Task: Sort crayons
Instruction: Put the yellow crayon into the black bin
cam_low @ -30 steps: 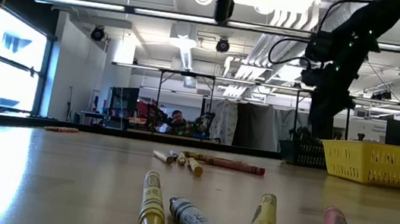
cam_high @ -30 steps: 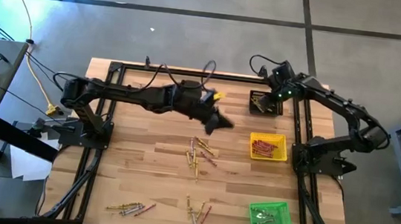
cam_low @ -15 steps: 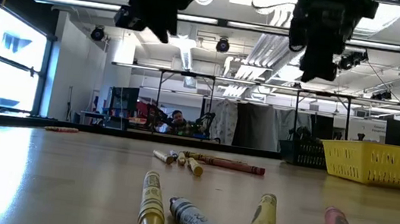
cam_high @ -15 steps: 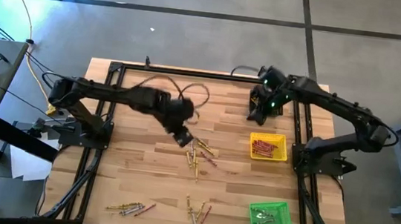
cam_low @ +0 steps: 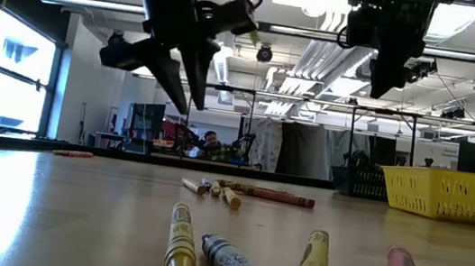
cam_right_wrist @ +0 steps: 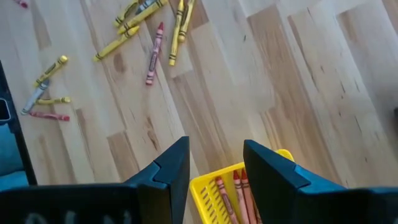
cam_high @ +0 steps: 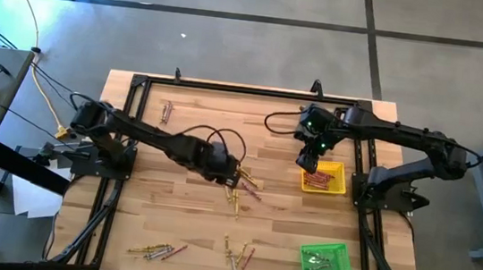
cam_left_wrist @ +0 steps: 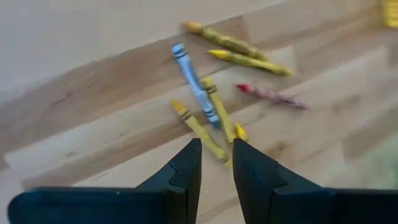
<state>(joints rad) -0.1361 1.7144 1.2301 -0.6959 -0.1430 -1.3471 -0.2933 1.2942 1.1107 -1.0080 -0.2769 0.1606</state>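
Left tool hovers low over the middle crayon cluster, fingers a narrow gap apart, pinching nothing. Right tool is spread and empty, above the yellow tray edge near the desk's right side.

Risks, as a guess: the cluster is tight, with yellow sticks lying against a grey one, so a descent here could catch two at once or nudge neighbours and roll them away. The narrow gap may also ride over a crayon instead of straddling it. A mixed pinch would put a wrong colour in a tray.

Crayons: thin paper-wrapped sticks, yellow, red/pink and grey, lying flat in several scattered groups on the desk: the middle cluster, a few near the far-left edge, two groups along the near edge. Red ones already sit in the yellow tray; the green tray holds some too, colours too small to tell.
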